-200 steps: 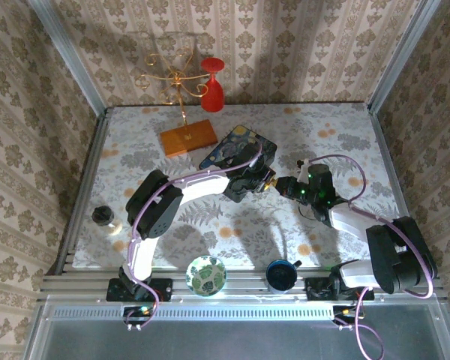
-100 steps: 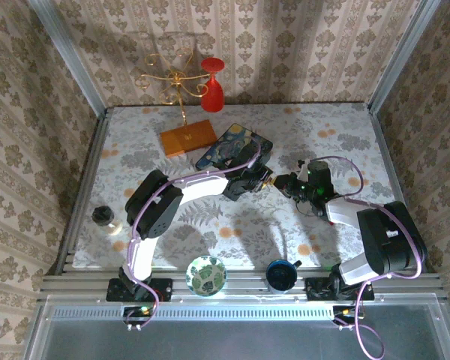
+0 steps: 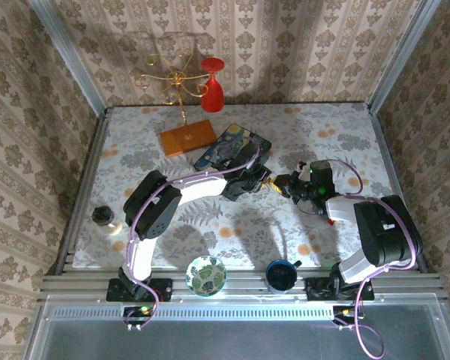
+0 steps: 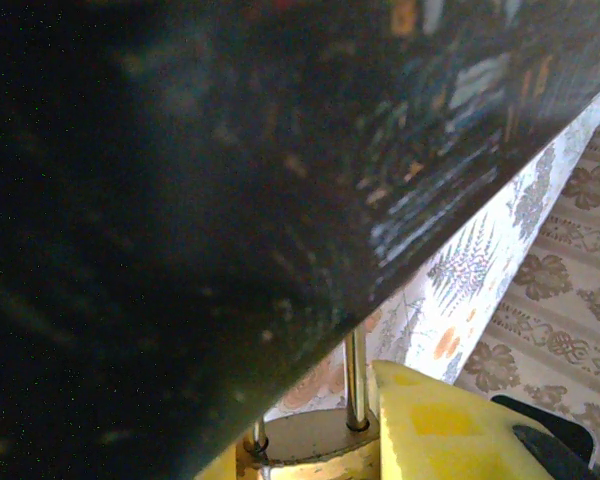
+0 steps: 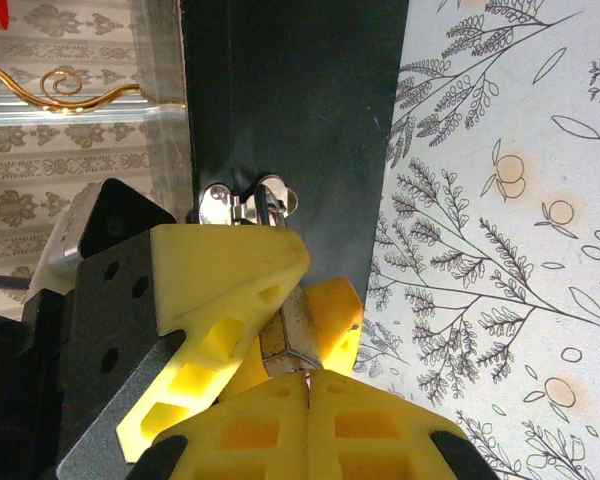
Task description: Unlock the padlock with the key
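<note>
Floral table [image 3: 322, 142], left fingers [image 4: 450, 430] clamp padlock [image 4: 315, 437], shackle [image 4: 355, 380] clear from left wrist, right fingers [image 5: 365, 430] pressed shut.

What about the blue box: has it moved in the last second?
Yes. The blue box has slid slightly left, closer to the fixed wooden base.

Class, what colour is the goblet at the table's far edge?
Red goblet, clearest in the top external view.

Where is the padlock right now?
Mid-table in the top view: the padlock is pinched by the left gripper beside the painted box's near-right edge, with the right gripper facing it.
</note>
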Robot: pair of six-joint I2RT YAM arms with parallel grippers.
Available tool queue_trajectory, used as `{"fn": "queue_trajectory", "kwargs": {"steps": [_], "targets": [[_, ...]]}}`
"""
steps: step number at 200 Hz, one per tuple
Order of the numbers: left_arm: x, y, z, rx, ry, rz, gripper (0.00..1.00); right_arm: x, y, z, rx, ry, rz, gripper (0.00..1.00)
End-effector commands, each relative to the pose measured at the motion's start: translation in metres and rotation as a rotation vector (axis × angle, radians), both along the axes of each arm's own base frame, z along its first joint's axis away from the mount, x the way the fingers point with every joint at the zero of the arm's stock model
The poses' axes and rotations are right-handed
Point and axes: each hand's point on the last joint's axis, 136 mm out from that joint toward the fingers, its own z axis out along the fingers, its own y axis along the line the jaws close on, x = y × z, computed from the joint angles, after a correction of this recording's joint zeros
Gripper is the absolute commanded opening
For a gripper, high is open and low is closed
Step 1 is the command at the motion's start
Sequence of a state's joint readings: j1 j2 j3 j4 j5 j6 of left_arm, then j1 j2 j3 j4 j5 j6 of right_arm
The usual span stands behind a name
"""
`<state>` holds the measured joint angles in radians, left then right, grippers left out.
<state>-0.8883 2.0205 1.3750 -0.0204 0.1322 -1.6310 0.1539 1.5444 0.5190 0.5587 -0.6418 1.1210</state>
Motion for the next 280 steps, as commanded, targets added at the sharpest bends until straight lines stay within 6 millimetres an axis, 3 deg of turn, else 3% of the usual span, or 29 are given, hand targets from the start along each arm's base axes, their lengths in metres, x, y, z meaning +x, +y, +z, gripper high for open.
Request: {"fn": "queue_trajectory", "kwargs": {"steps": [1,47,58,61,80,111,138,174,203,236,280], "targets": [[-0.051,-0.023,0.016,-0.093,0.111,-0.157,0.0,0.011,-0.022,-0.015,-0.079,0.016,-0.096,0.04],[-0.046,-0.015,0.007,-0.078,0.125,-0.13,0.0,0.0,-0.034,0.003,-0.226,-0.04,-0.067,0.43],[-0.045,-0.014,0.006,-0.075,0.125,-0.128,0.0,-0.004,-0.038,-0.001,-0.27,-0.026,-0.064,0.46],[-0.045,-0.014,0.007,-0.075,0.124,-0.127,0.0,-0.004,-0.04,0.008,-0.28,-0.053,-0.069,0.47],[-0.045,-0.014,0.007,-0.074,0.121,-0.13,0.0,-0.011,-0.044,0.012,-0.325,-0.084,-0.064,0.49],[-0.045,-0.013,0.006,-0.07,0.121,-0.129,0.0,-0.022,-0.047,0.02,-0.417,-0.16,-0.045,0.48],[-0.045,-0.013,0.007,-0.069,0.117,-0.135,0.0,-0.036,-0.037,0.03,-0.572,-0.245,0.012,0.45],[-0.045,-0.011,0.007,-0.069,0.115,-0.133,0.0,-0.044,-0.028,0.035,-0.674,-0.278,0.052,0.36],[-0.045,-0.01,0.008,-0.069,0.11,-0.131,0.0,-0.041,-0.025,0.034,-0.651,-0.252,0.041,0.31],[-0.045,-0.01,0.007,-0.069,0.108,-0.133,0.0,-0.034,-0.008,0.033,-0.523,-0.214,0.036,0.29],[-0.045,-0.009,0.006,-0.067,0.111,-0.133,0.0,-0.029,0.003,0.02,-0.442,-0.147,0.039,0.24]]}}
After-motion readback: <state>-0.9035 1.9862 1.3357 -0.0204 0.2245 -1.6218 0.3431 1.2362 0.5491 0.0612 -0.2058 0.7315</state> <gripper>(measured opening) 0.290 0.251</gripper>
